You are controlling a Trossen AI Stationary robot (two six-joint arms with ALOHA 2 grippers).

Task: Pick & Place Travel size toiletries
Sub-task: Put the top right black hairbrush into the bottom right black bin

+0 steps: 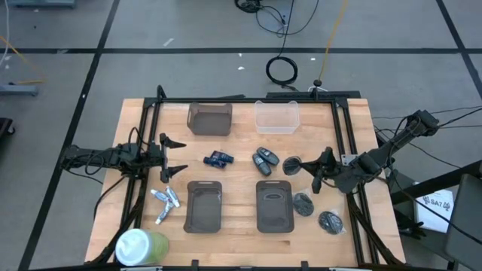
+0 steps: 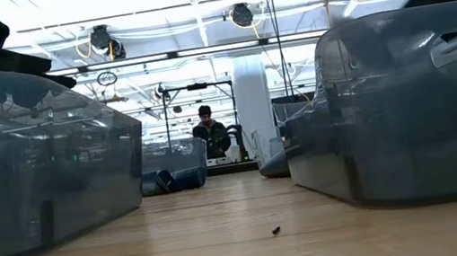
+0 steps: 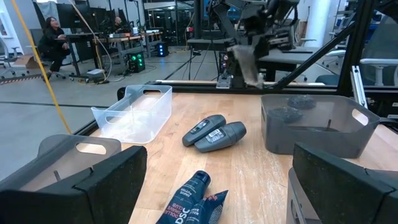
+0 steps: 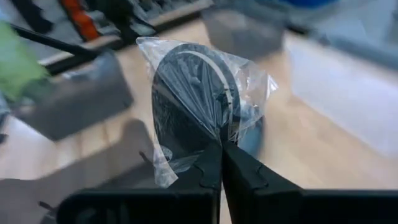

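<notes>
The travel size toiletries (image 1: pixel 166 203), small white-and-silver tubes, lie on the wood at the near left, beside a dark tray (image 1: pixel 203 206). No gripper touches them. My left gripper (image 1: pixel 179 156) stands open above the table's left side, pointing level toward the right, with nothing between its fingers. My right gripper (image 1: pixel 307 168) is at the right, shut on a dark round disc in a clear plastic bag (image 4: pixel 196 102). That bagged disc (image 1: pixel 292 163) is right of two grey items (image 1: pixel 265 158). My right gripper pinches the clear bag at the disc's rim (image 4: pixel 217 134) between its two shut fingers. The disc shows its broad face beyond the fingertips (image 4: pixel 239 168), with loose plastic flaring around it. In the left wrist view the bagged disc (image 3: pixel 245 61) hangs clear above the table.
A second dark tray (image 1: pixel 274 205) sits near the middle. A grey bin (image 1: pixel 209 118) and a clear bin (image 1: pixel 276 117) stand at the far edge. Blue tubes (image 1: pixel 218 159) lie mid-table. Two more dark discs (image 1: pixel 303 203) lie near right, and a green-white container (image 1: pixel 139 247) stands near left.
</notes>
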